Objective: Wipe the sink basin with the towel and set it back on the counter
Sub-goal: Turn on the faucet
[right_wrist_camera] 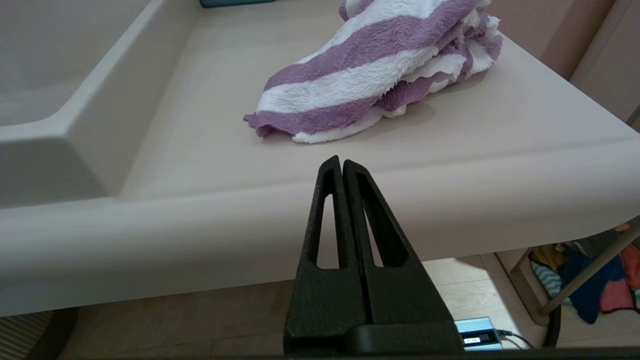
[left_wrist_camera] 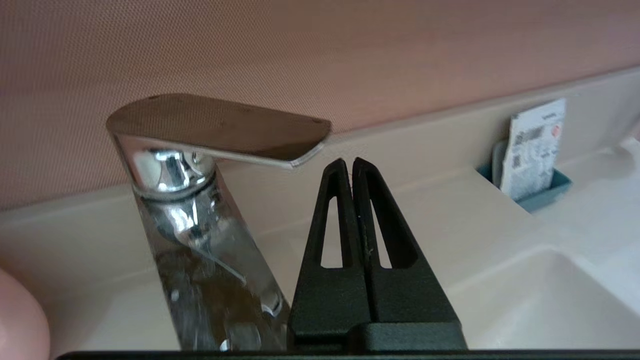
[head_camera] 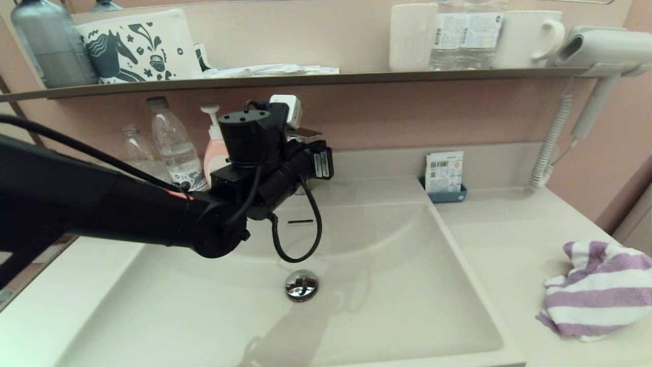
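One towel [right_wrist_camera: 380,75] is what matters to me, a small purple-and-white striped terry cloth lying crumpled on the tabletop [right_wrist_camera: 210,125], just ahead of my right tool [right_wrist_camera: 341,162] and slightly to its far side. I judge it light, soft and floppy, with no stiffness to push against, so it should bunch under any pinch and is unlikely to slip. The raised fold along its top ridge looks the best place to take hold (a flat edge lying on the surface would be harder to get under).

My right tool has its fingers pressed together, holding nothing, and sits low, off the front edge of the tabletop; it would need to spread and rise before reaching in.

To the left of the towel lies the sink basin [head_camera: 387,285], dry-looking, with its chrome drain plug [head_camera: 301,285] near the middle and the overflow slot [head_camera: 300,221] on the back wall.

My left tool [left_wrist_camera: 349,162], also pressed together and empty, hangs at the back of the basin just beside the chrome faucet [left_wrist_camera: 200,165], its tips under the end of the lever. A small blue tray [head_camera: 447,194] with a sachet stands on the tabletop off to that tool's side.
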Available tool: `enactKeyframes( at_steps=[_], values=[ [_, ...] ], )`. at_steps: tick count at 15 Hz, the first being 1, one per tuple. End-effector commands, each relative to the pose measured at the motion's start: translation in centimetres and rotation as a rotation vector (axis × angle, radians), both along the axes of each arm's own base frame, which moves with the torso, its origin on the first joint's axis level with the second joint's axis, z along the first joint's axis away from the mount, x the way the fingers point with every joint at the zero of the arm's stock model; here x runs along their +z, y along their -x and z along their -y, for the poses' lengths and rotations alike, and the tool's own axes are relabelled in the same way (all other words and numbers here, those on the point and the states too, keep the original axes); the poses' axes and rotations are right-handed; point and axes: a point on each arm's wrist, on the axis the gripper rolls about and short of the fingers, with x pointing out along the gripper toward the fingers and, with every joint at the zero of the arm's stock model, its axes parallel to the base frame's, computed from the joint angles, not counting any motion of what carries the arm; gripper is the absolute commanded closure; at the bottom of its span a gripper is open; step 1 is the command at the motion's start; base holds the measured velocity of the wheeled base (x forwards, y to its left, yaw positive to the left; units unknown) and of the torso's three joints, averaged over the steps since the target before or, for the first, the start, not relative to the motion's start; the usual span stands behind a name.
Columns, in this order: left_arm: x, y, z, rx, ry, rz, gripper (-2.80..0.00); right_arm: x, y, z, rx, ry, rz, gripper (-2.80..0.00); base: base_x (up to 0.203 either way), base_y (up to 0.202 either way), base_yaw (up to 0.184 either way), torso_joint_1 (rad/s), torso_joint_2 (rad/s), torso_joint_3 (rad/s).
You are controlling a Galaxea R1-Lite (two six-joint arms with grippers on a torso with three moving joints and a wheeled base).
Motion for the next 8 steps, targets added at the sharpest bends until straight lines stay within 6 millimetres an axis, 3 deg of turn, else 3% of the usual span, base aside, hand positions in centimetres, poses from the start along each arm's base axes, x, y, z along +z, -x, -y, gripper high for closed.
enactKeyframes(
  at_steps=[1,8],
  values=[
    [-0.2,-0.9,0.2,0.009,0.005,0.009,0.00,0.0,0.0,0.0,0.000,-0.001,-0.001,0.00,0.000,0.000,0.000,0.000,0.00,0.000],
    [1.8,-2.5,-1.5,0.067,0.010,0.082,0.00,0.0,0.0,0.0,0.000,-0.001,0.000,0.00,0.000,0.000,0.000,0.000,0.00,0.000]
  ],
)
